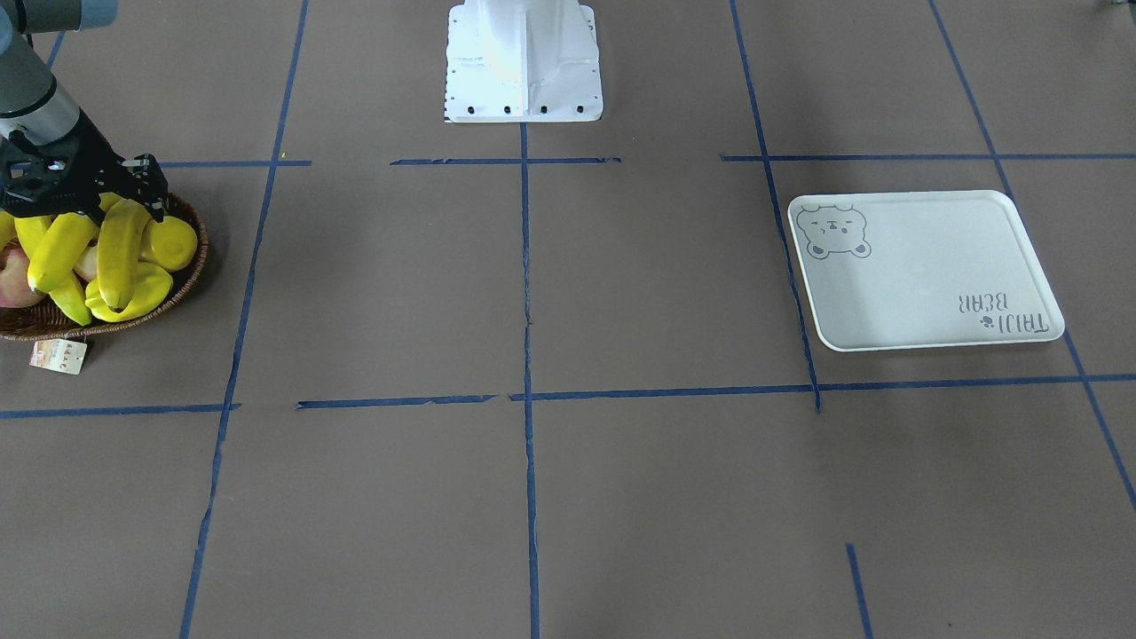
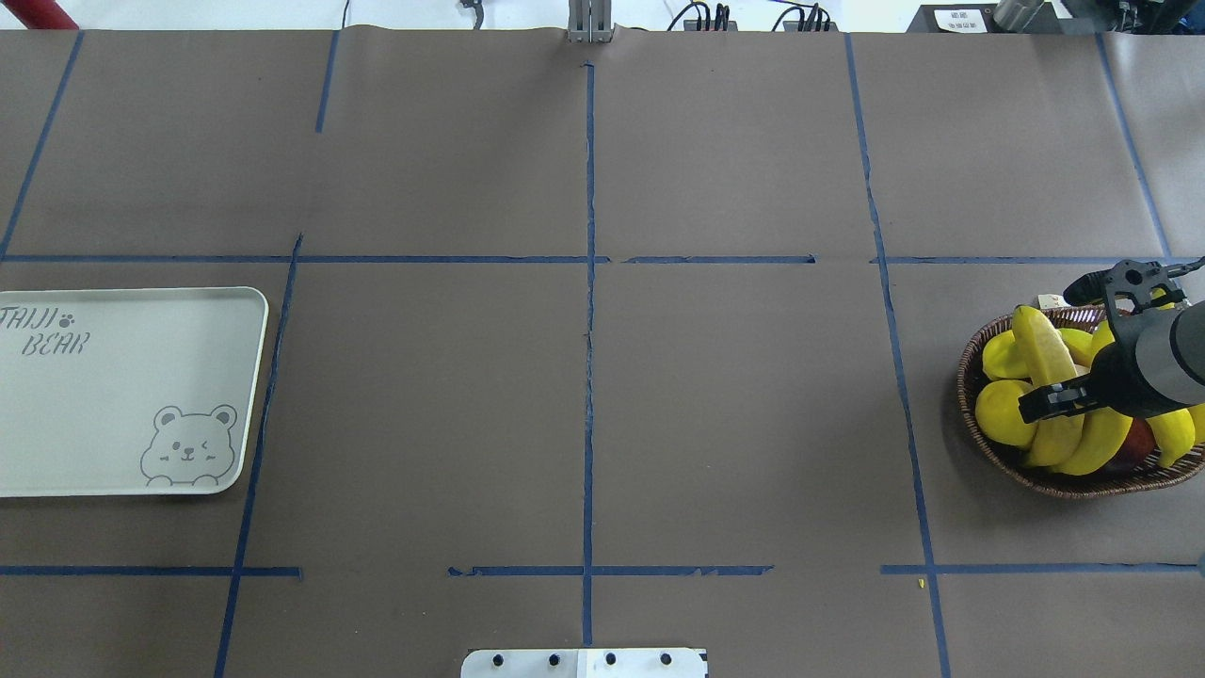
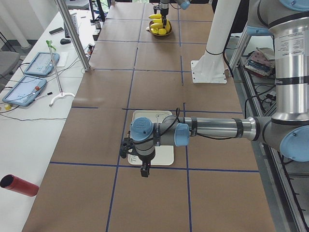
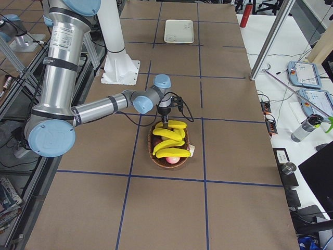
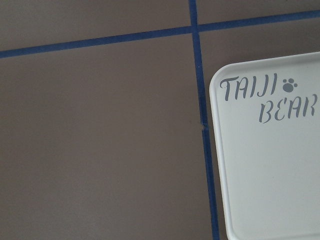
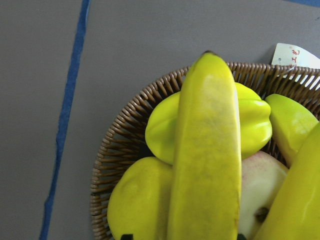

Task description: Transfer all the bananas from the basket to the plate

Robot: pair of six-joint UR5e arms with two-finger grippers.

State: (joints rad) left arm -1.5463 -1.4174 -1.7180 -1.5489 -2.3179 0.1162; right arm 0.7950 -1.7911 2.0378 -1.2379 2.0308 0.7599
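Note:
Several yellow bananas (image 1: 120,248) lie piled in the brown wicker basket (image 1: 191,275) at the table's right end. My right gripper (image 1: 93,200) hangs low over the pile, open, its jaws either side of the top banana (image 6: 207,150), which fills the right wrist view. From overhead that banana (image 2: 1043,353) lies partly under the gripper (image 2: 1073,377). The pale plate (image 2: 104,395) with the bear drawing lies far across the table with nothing on it. My left gripper (image 3: 143,169) hovers by the plate's (image 3: 166,157) edge; I cannot tell whether it is open or shut.
Other fruit shares the basket: a ridged yellow star fruit (image 6: 255,122), a round yellow fruit (image 2: 1003,414) and a pinkish apple (image 1: 13,275). A white tag (image 1: 59,355) lies by the basket. The robot's white base (image 1: 524,62) stands mid-table. Blue tape lines cross the brown surface.

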